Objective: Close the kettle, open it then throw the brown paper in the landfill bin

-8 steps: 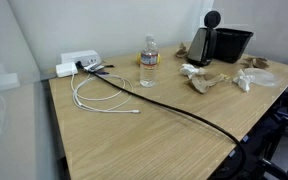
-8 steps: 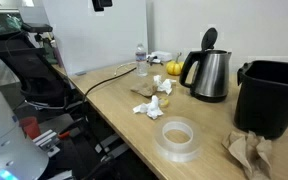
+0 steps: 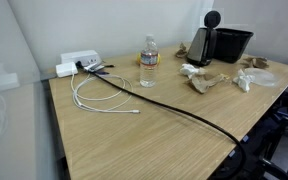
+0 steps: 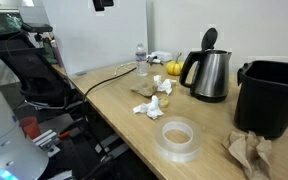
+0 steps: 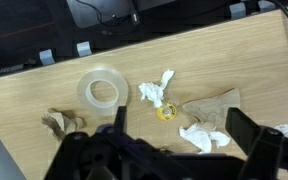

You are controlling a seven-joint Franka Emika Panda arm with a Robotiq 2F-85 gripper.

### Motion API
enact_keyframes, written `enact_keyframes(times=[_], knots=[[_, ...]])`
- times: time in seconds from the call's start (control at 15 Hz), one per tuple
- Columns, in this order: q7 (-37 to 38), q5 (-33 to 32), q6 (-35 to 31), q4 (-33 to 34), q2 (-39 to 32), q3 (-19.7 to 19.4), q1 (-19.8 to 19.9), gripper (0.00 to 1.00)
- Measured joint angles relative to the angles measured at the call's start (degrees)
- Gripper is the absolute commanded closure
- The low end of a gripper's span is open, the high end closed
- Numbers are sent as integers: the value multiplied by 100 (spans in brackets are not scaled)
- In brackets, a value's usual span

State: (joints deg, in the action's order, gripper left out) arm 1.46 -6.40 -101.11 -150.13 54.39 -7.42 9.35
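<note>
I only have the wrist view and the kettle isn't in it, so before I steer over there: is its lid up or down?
Observer: Up. The kettle stands with its black lid tipped open.
Operator: Where is the landfill bin?
Observer: The landfill bin stands beside the kettle, with a gap between them.
Operator: I see a brown wad near the tape. How does it sit to the bin?
Observer: The brown paper lies at the foot of the bin, outside it.
</note>
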Motion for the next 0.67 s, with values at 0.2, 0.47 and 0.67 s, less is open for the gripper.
enact_keyframes(times=[0.2,0.47,0.67], knots=[[107,55,-438,21,-157,191,-200,0],[421,179,-1174,219,-850,454,-407,0],[532,286,-1488,742,-1701,509,-466,0]])
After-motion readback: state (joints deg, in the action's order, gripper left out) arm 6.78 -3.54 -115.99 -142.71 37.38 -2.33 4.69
